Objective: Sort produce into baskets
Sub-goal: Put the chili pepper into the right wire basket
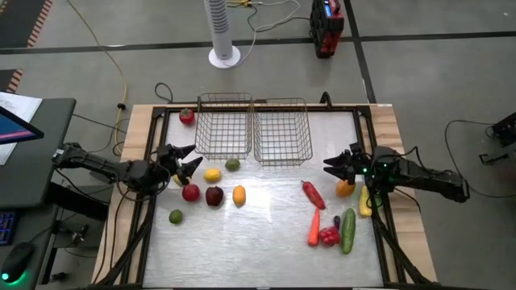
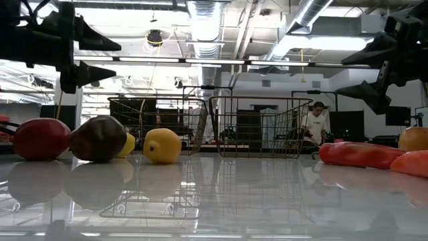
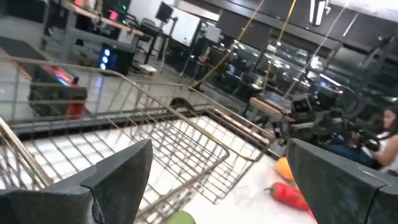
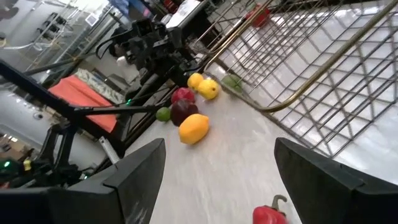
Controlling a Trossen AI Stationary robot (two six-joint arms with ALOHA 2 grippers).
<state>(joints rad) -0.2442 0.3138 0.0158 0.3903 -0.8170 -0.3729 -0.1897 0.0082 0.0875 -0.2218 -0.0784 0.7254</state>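
Sorting looks barely begun — both wire baskets, the left basket (image 1: 225, 126) and the right basket (image 1: 283, 131), stand empty at twelve o'clock on the counter (image 1: 258, 242). At nine o'clock the left gripper (image 1: 187, 160) hovers with its jaws spread and nothing between them, just above a cluster: a lemon (image 1: 212, 174), a green lime (image 1: 232, 164), a red apple (image 1: 191, 192), a darker apple (image 1: 214, 196), an orange piece (image 1: 239, 194) and a second lime (image 1: 176, 216). A red pepper-like piece (image 1: 186, 117) sits alone at eleven o'clock. At three o'clock the right gripper (image 1: 338, 163) also hangs open and empty — beside a chili (image 1: 313, 195), a carrot (image 1: 314, 227), a cucumber (image 1: 347, 229) and an orange (image 1: 345, 188). Next, I judge, either gripper must descend over the nearest piece and close on it.
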